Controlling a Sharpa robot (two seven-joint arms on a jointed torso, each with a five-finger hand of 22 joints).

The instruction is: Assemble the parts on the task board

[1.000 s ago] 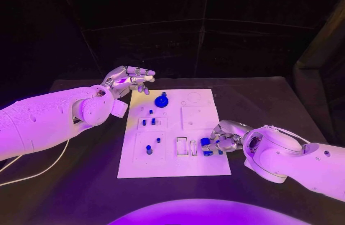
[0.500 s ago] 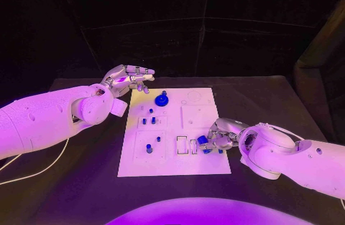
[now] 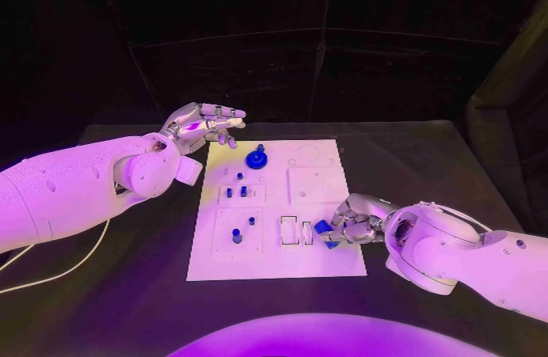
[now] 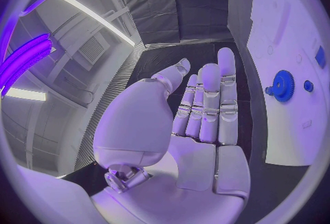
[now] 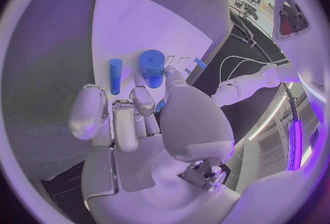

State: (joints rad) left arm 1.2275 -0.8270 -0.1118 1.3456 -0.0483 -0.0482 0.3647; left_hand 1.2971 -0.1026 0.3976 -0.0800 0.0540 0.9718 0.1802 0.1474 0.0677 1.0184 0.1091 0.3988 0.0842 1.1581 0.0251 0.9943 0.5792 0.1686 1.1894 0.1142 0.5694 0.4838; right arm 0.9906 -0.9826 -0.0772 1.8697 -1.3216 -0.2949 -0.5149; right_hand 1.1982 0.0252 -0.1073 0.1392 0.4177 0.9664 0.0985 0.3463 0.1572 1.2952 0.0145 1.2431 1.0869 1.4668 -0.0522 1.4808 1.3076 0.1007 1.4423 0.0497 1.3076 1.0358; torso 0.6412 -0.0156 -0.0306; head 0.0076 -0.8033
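Black table point(image 3: 434, 159) carries the white board point(image 3: 278, 262) at its middle, long side running from the near edge toward the far edge. Left hand point(image 3: 206, 125) hangs above the table just off the board's far left corner, fingers spread and straight, grasping nothing; the left wrist view shows the same flat released palm point(image 4: 206, 119). Right hand point(image 3: 352, 221) sits low at the board's right edge near the near right corner, fingers curled down toward a small blue block point(image 3: 325, 227); it grips the block. Right wrist view shows a blue cylinder point(image 5: 152, 67) and a thin blue peg point(image 5: 115, 75) on the board just past the fingertips point(image 5: 141, 100). Blue gear point(image 3: 257, 160) stands near the board's far edge, left of centre. Small blue pins point(image 3: 235, 192) stand in the left column of recesses, another pin point(image 3: 237, 235) nearer the near edge.
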